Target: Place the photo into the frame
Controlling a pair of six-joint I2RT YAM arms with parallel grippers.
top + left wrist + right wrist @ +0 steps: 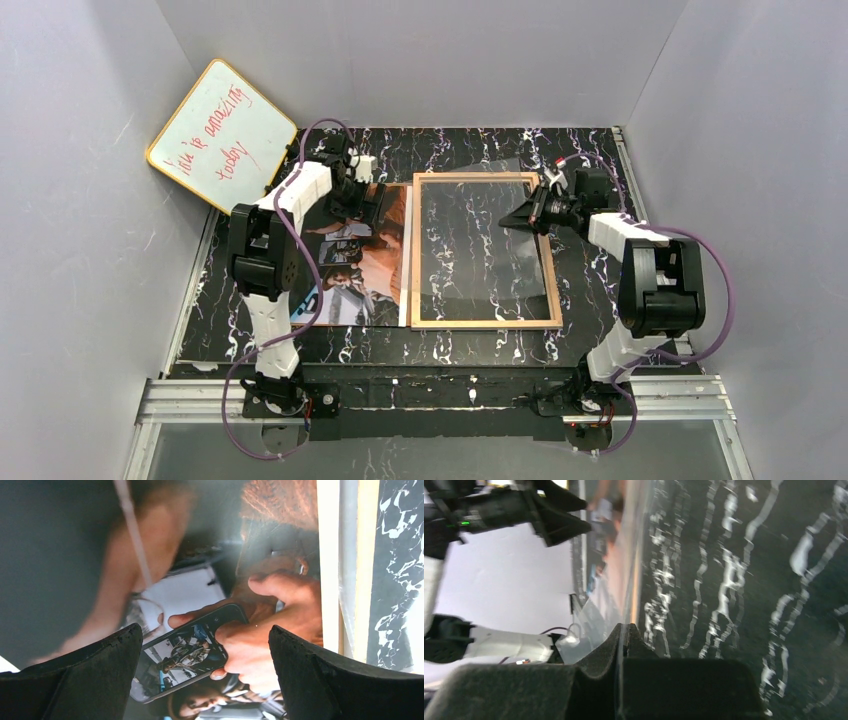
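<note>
The photo (365, 270) lies face up on the dark marbled table, just left of the frame (485, 323), which lies flat with its tan wood side up. My left gripper (378, 208) hovers open over the photo's upper part. In the left wrist view its fingers spread wide (205, 630) above the printed hand and phone of the photo (200, 605), with the frame's tan edge (367, 555) at the right. My right gripper (527, 213) is shut (626, 627) on the edge of a clear thin sheet (594, 615), held tilted over the frame's opening (505, 168).
A yellow-rimmed whiteboard (222, 135) with red writing leans against the back left wall. Grey walls enclose the table on three sides. The left arm (499, 645) shows in the right wrist view beyond the clear sheet. An aluminium rail (430, 395) runs along the near edge.
</note>
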